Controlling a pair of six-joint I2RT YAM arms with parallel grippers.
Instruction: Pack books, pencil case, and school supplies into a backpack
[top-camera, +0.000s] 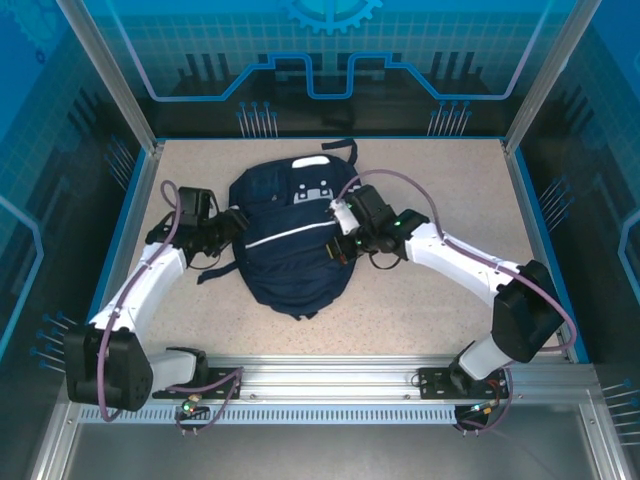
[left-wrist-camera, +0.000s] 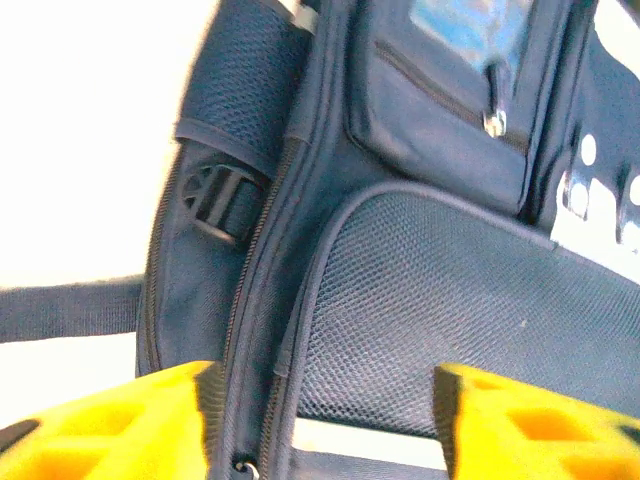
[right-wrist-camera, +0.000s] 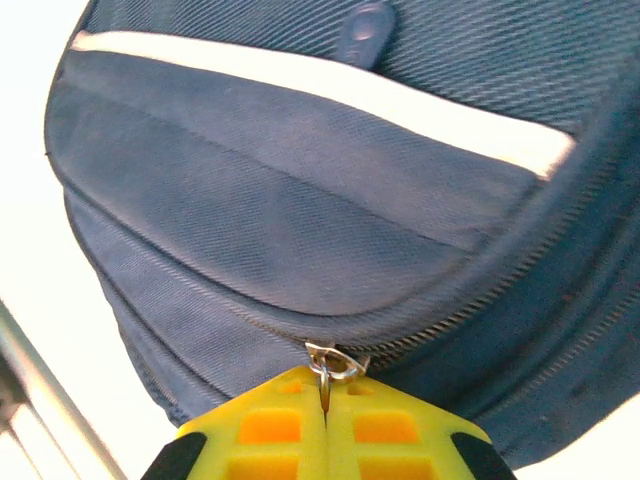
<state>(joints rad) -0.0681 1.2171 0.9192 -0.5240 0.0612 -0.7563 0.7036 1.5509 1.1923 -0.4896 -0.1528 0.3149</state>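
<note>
Backpack (top-camera: 290, 270) lay flat mid-table (top-camera: 420, 300), between the two grippers, with its top loop (top-camera: 340, 147) on the side away from both arm bases.

Right gripper (right-wrist-camera: 325, 425) sat over the pack's right half. Fingers were pressed together, pinching the metal zipper pull (right-wrist-camera: 335, 362) right at the tips. The zip track (right-wrist-camera: 450, 320) ran off to either side of that pinch, following the curved edge of a front pocket. A white stripe (right-wrist-camera: 300, 90) sat further out ahead of the fingers, and a dark oval tab (right-wrist-camera: 370, 30) beyond the stripe.

Left gripper (left-wrist-camera: 320, 425) was at the pack's left flank, fingers spread, nothing clamped.
- Between and ahead of its fingers was a mesh panel (left-wrist-camera: 430, 300).
- A second zipper line (left-wrist-camera: 250, 300) ran away from it, close beside one fingertip.
- Ahead and to its left was a black plastic buckle (left-wrist-camera: 215, 205), with a mesh side pocket (left-wrist-camera: 240, 90) just past it.
- Ahead and to its right, a small slider (left-wrist-camera: 493, 122) hung on a flat pocket.
- A black strap (left-wrist-camera: 70, 310) trailed off to the gripper's left across the table.

From overhead I couldn't tell whether the left fingers touched the fabric or sat just beside it. Both white arms curved inward from the rail (top-camera: 330, 375) at the near edge.
</note>
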